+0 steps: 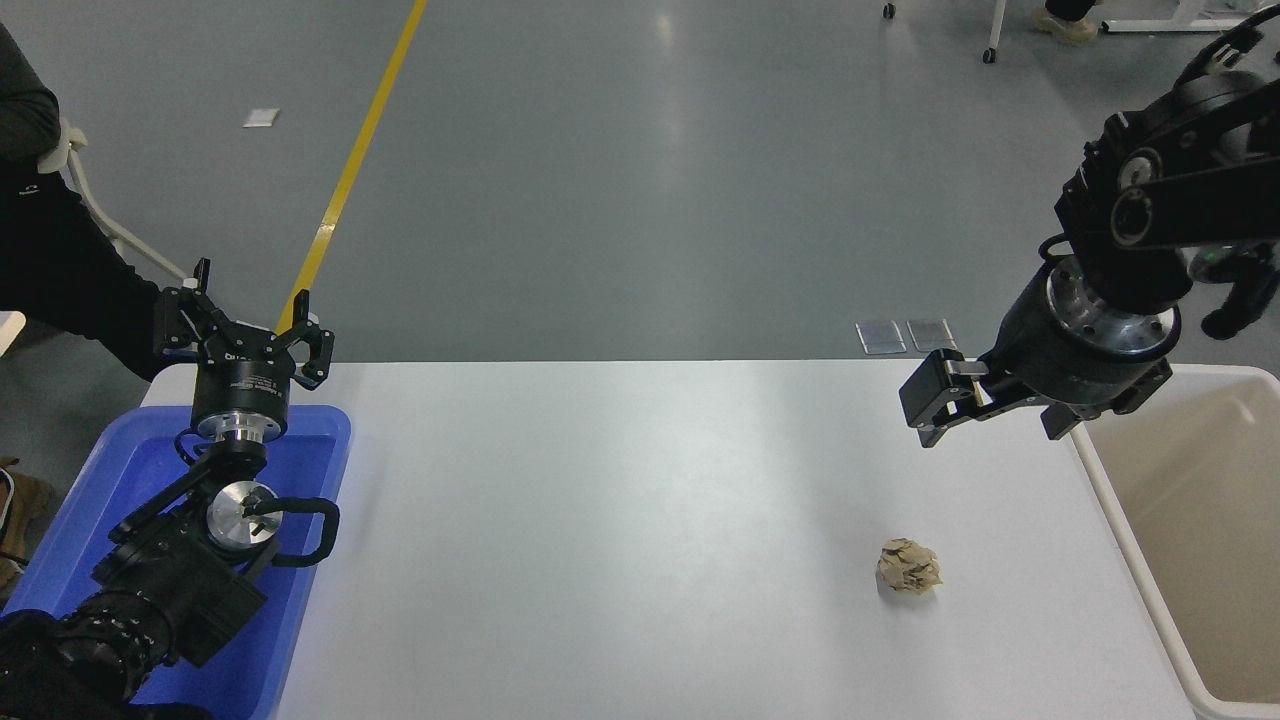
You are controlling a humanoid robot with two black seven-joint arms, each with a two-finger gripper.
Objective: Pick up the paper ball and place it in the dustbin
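The paper ball (909, 567) lies alone on the white table (620, 520) at the lower right of the frame, a crumpled tan wad touching nothing. The right gripper (935, 402) hangs above and slightly behind it, well clear of the tabletop, pointing toward the picture's left; its jaws stand open and hold nothing. Judging by that height and offset, the arm is poised before the reach, so the pick is not yet begun, and the jaws are already parted for coming down around the wad.

The dustbin (1100, 480) stands at the right edge, its cream rim just beside the table's side; the part of its beige inside that shows holds nothing. Its place close to the ball suggests a short carry once the wad is gripped.

At the lower left, the left gripper (243, 330) is parked over the blue tray (100, 480), fingers spread and empty. No contents show in the tray. A person's dark sleeve (60, 270) shows at the left edge.
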